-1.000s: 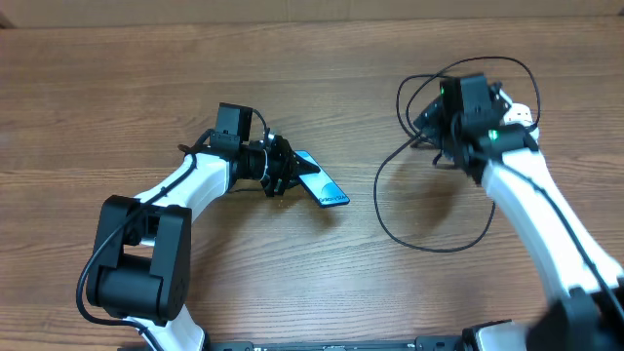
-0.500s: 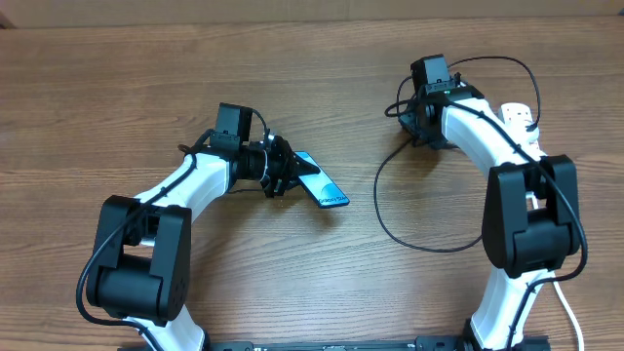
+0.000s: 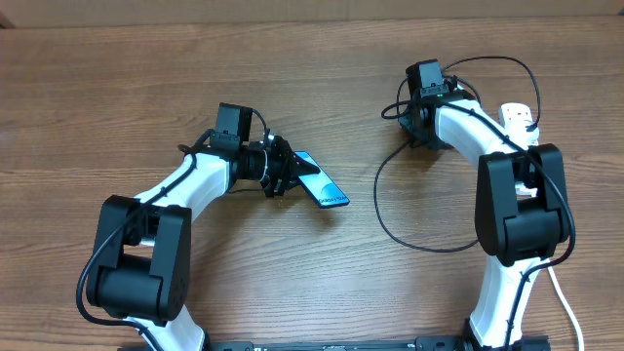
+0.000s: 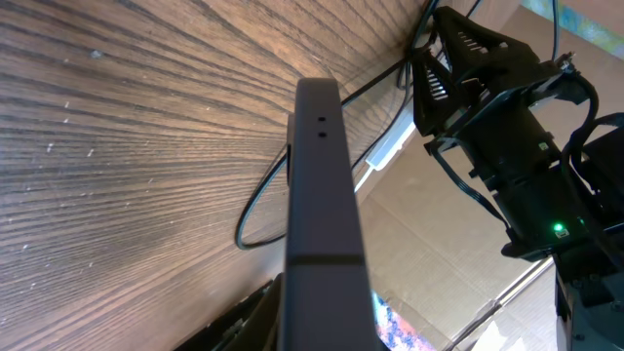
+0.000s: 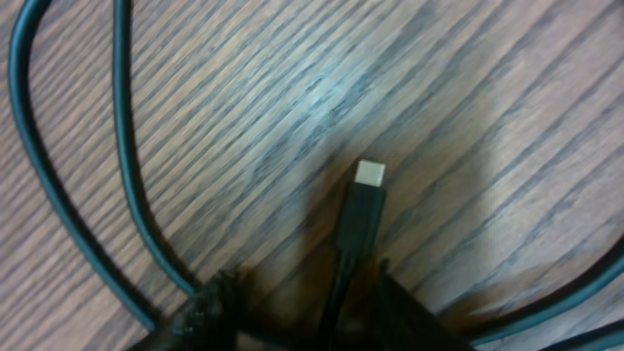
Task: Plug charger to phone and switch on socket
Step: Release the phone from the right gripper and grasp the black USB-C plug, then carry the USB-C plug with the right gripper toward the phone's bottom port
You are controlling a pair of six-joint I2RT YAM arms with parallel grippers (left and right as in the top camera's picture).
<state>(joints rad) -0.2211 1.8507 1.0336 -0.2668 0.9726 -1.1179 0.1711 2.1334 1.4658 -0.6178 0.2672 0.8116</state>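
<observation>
Within the last second the right claw [image 3: 417, 125] has swung in over the looped charger [image 5: 363, 210] and is now closing on it just behind the connector tip, while the left claw [image 3: 281, 168] stays clamped on the phone [image 3: 322, 183], tilted over the tabletop [image 3: 117, 88], so plugging in looks next.

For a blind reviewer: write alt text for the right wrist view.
The right gripper is closing on the charger, its pale-tipped connector pointing up the frame, with the wooden table behind it. Its cable loops down the left.
</observation>
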